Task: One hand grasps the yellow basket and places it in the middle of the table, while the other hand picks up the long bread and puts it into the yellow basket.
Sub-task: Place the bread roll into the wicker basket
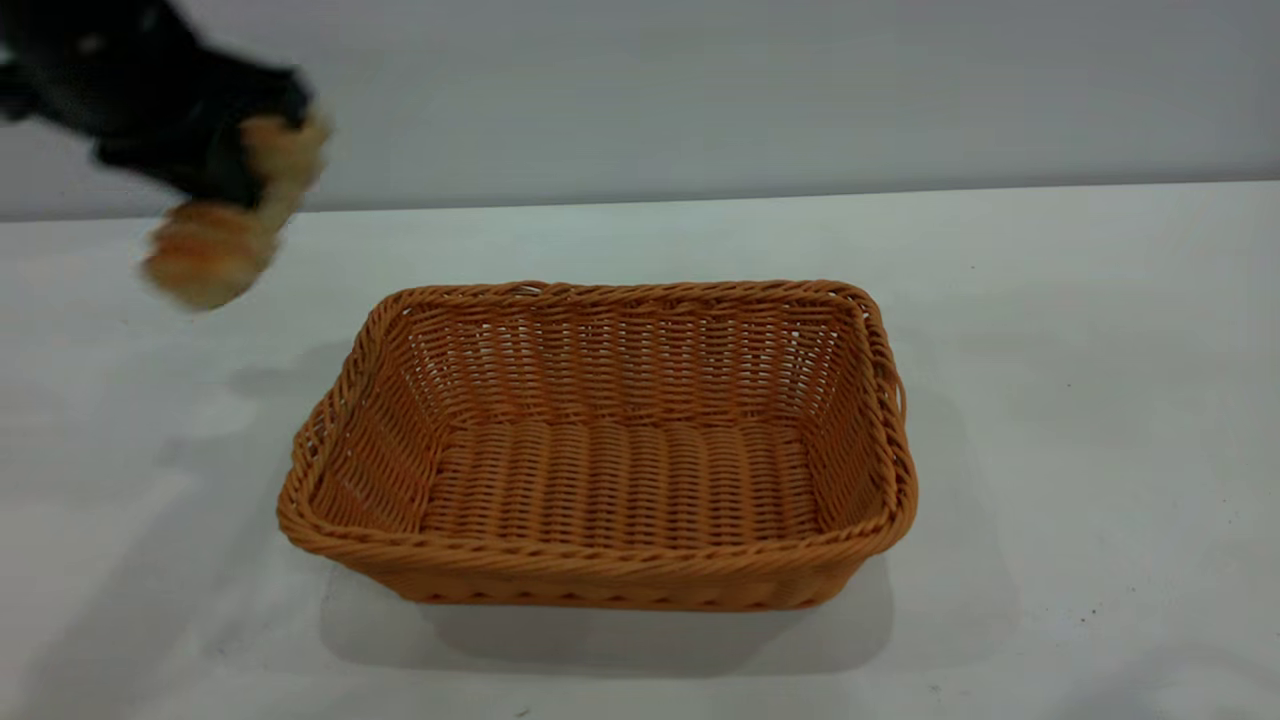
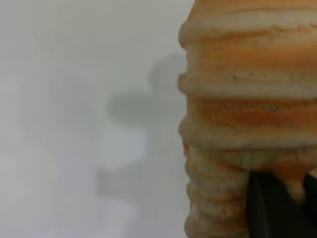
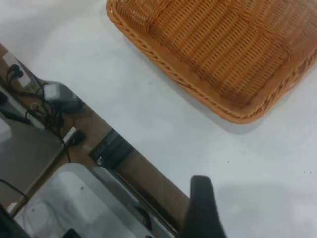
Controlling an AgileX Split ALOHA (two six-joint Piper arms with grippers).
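Observation:
The yellow basket stands empty in the middle of the white table; its corner also shows in the right wrist view. My left gripper hovers high over the table's far left, shut on the long bread, which hangs down from it, left of and behind the basket. In the left wrist view the striped long bread fills the right side of the frame, pinched by a black finger. My right gripper is out of the exterior view, raised near the table's edge away from the basket, open and holding nothing.
A grey wall runs behind the table. Past the table's wooden edge, the right wrist view shows cables and a grey case lower down. Bare tabletop lies on both sides of the basket.

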